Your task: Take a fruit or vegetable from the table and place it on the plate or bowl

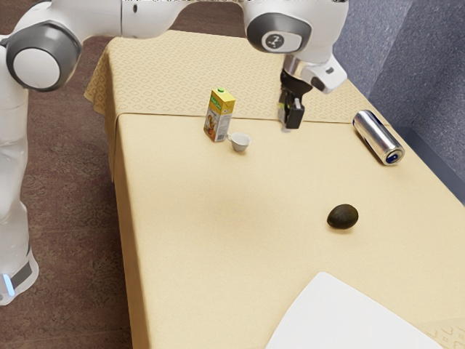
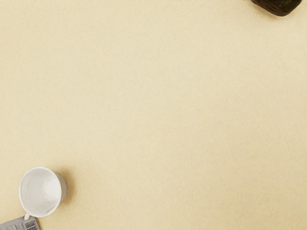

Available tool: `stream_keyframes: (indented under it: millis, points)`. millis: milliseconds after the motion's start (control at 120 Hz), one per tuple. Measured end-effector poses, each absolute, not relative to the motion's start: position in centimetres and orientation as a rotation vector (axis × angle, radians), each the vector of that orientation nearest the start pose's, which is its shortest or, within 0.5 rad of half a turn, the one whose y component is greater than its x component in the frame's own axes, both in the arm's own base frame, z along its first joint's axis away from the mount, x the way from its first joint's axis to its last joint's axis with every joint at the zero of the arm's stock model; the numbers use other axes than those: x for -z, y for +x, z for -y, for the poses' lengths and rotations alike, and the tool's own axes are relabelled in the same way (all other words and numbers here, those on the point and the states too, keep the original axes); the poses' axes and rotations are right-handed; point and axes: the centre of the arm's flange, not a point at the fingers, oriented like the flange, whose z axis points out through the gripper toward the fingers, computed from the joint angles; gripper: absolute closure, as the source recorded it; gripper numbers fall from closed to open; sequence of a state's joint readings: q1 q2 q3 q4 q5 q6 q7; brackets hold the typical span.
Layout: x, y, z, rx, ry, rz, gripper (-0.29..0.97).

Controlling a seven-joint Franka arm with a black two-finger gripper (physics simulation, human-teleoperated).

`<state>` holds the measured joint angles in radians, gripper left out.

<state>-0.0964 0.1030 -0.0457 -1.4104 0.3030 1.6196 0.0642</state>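
Gripper (image 1: 292,116): black, at the end of the white arm (image 1: 145,18), up in the air over the table (image 1: 218,240), in the upper middle of the exterior view. Open or closed: cannot tell.

Avocado (image 1: 342,217): dark and round, lying on the bare table toward the exterior view's right, a bit below the middle. Well apart from the gripper and nearer to the camera. Not on the plate.

Plate (image 1: 349,320): white and flat, in the bottom right corner of the exterior view, cut off by the edge. Near the avocado but not touching it.

Toward the exterior view's left of the gripper, 1 yellow box (image 1: 219,114) with a green cap, standing upright. Just beside it, 1 small white cup (image 1: 240,141). Toward the exterior view's right of the gripper, 1 silver can (image 1: 378,137) lying on its side. Over the far end of the table, a patterned cloth (image 1: 182,73).

From the wrist view: cup (image 2: 41,191) seen from above, 1 corner of the box (image 2: 19,224) right by its handle, and the avocado (image 2: 278,5) well apart from both across bare table.
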Motion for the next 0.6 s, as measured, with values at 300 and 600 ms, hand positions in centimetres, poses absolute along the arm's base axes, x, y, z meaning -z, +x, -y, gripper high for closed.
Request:
stream_keyframes:
  millis: [300,600]
  points:
    - [-64.5,58.4,10.8,0.167,-2.831,-0.446,0.0]
    - [-59.8,59.3,6.2,-0.003,-2.981,-0.346,0.0]
